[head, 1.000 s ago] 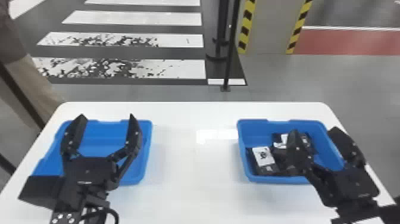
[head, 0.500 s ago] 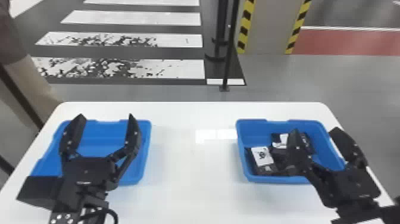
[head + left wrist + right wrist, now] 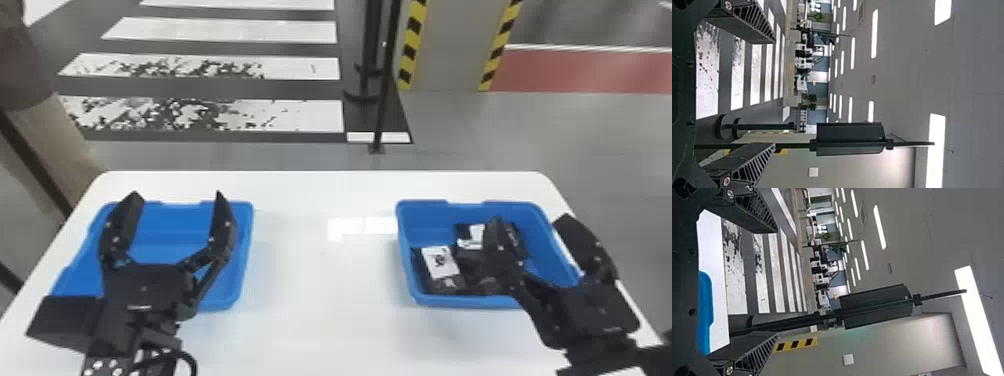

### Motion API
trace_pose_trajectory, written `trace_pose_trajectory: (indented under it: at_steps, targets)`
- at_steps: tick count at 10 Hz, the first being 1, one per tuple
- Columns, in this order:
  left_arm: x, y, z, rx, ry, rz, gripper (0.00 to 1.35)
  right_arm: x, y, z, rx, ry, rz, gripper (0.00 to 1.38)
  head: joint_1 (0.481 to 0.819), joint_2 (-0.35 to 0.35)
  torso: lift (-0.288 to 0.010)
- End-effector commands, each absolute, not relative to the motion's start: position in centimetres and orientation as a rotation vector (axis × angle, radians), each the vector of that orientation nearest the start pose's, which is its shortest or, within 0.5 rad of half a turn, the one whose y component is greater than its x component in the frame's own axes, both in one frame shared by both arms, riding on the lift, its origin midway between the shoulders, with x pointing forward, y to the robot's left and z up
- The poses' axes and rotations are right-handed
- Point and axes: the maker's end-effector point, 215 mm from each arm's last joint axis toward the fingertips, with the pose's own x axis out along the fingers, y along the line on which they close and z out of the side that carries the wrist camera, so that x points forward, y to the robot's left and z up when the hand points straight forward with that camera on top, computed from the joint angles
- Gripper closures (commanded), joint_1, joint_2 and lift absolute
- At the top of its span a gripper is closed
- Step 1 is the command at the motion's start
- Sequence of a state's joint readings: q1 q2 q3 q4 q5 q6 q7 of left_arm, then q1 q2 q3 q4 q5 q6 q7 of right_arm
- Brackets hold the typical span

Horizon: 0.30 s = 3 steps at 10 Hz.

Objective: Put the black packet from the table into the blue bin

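Packet (image 3: 441, 270) lying in right-hand bin (image 3: 450, 300), at right claw's (image 3: 530, 219) eight o'clock

With twelve pointing to the desk's (image 3: 320, 285) far edge in the head view, the white-labelled black packet is resting by the bin's near-left corner, its long axis seemingly running eleven to five. Whether it is the one meant, I cannot tell. A second packet (image 3: 470, 237) is lying at its one o'clock, others crowding its three, partly hidden.

The right claw is the nearer, its fingers standing apart; the inner one is crossing the view of the pile, the outer showing past the bin's right rim. That rim could be catching a finger if the claw is dropping lower; backing off toward four looks safer, as the packet is seemingly already binned.

The left claw (image 3: 176, 194), also spread, is waiting over the left-hand bin (image 3: 247, 250), well apart toward nine. Past the desk, a pole (image 3: 382, 110) is standing at eleven.
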<state>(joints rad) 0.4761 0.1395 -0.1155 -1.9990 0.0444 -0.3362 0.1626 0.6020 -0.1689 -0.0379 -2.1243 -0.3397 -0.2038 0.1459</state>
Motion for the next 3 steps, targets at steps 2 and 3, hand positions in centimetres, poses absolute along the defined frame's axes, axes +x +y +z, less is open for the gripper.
trace_pose_trajectory:
  at_steps: [2,3]
  targets:
    - [43.71,21.27,-25.69,-0.018,-0.275,-0.004,0.09,41.36,-23.48,-26.74,0.169,-0.164,0.18,0.09,0.695,-0.031,-0.11]
    - [43.71,21.27,-25.69,-0.018,-0.275,-0.004,0.09,41.29,-23.48,-26.84,0.17,-0.162,0.179,0.09,0.695,-0.03,-0.11]
